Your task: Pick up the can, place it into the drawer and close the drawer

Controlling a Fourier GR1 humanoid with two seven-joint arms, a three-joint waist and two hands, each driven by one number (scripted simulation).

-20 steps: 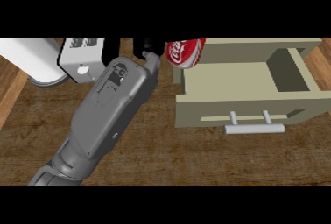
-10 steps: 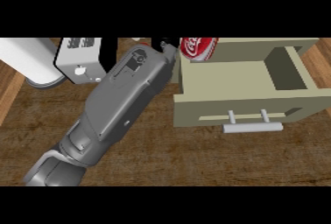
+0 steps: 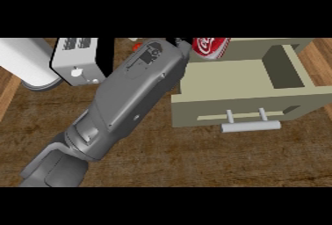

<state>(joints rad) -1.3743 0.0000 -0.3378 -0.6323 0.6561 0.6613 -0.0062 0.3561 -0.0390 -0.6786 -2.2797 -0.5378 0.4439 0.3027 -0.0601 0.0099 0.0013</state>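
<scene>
One robot hand [image 3: 180, 43] shows, at the end of a grey forearm crossing from lower left; only a dark sliver of it peeks past the wrist, so whether it pinches the can [image 3: 211, 45] I cannot tell. It sits just beside the can, which hangs over the open drawer's [image 3: 224, 83] back edge, probably for release inside. Its handle [image 3: 251, 126] faces the robot, ready for a push. Left on the bench [image 3: 194, 158] stands a toaster [image 3: 77, 61].

Dark brown wood-grain tabletop [image 3: 194, 154] fills the view. White toaster [image 3: 77, 59] stands at the top left, a white cylinder [image 3: 29, 63] just beside it. Lighter wood strips show along both side edges. Even light.
</scene>
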